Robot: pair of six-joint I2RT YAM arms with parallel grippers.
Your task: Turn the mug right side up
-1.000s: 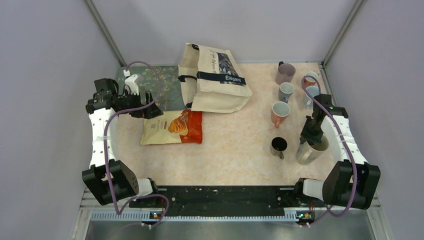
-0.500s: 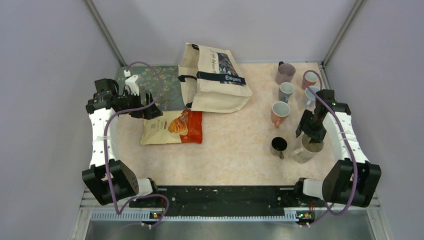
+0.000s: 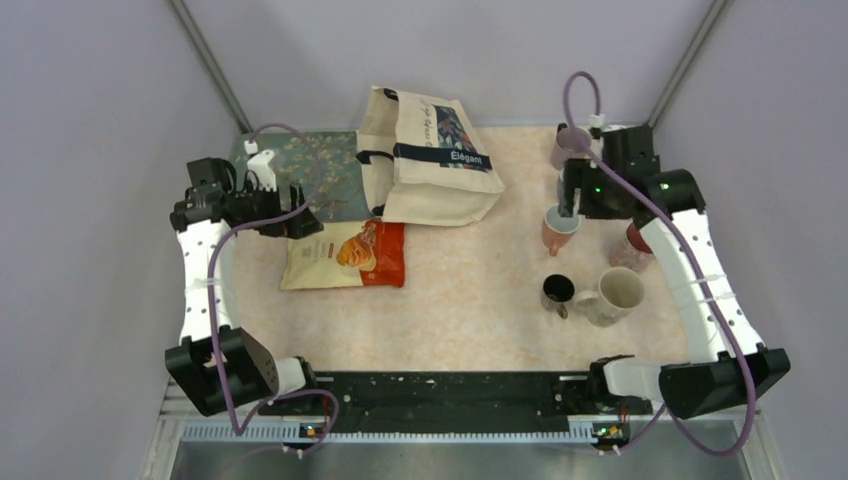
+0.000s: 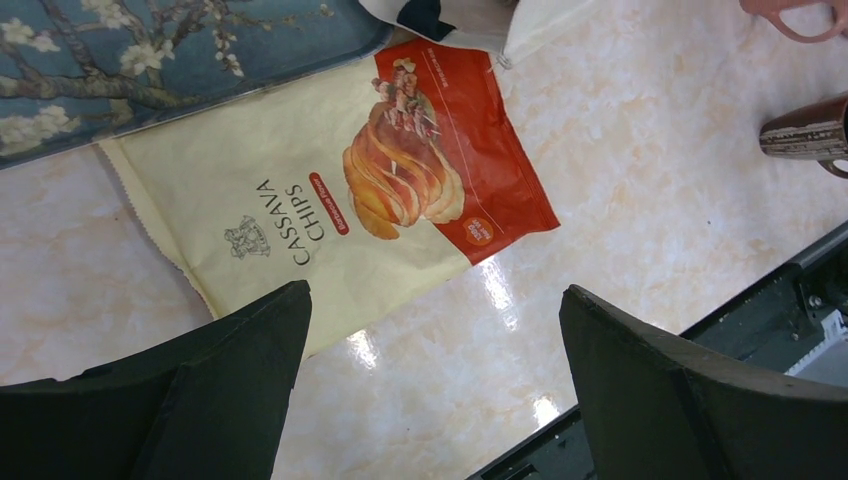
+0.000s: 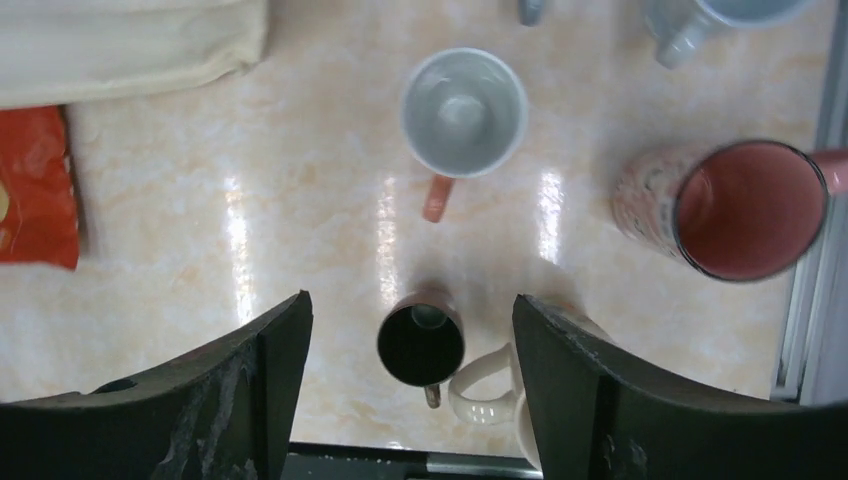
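The cream mug point(image 3: 619, 292) stands upright on the table at the front right, mouth up, handle to the left. Nothing touches it. In the right wrist view only its handle point(image 5: 484, 396) and a bit of its body show beside the right finger point(image 5: 580, 390). My right gripper point(image 3: 571, 203) hangs open and empty well above the mugs, farther back than the cream mug; in the wrist view the right gripper point(image 5: 410, 300) looks down at a slant. My left gripper point(image 3: 296, 217) is open and empty over the chips bag; the left wrist view shows the left gripper point(image 4: 432, 290) wide apart.
A dark mug point(image 3: 557, 291) point(image 5: 420, 343) stands close left of the cream mug. A salmon mug point(image 3: 559, 227) point(image 5: 464, 110), a pink mug point(image 3: 630, 248) point(image 5: 745, 205) and more mugs stand behind. Chips bag point(image 3: 345, 253) point(image 4: 340, 190), tote bag point(image 3: 430, 155) and floral tray point(image 3: 310, 170) lie left.
My right gripper opened and let go of the cream mug, then rose and swung toward the back. The mug went from tilted in the grip to standing upright. The left arm stayed still.
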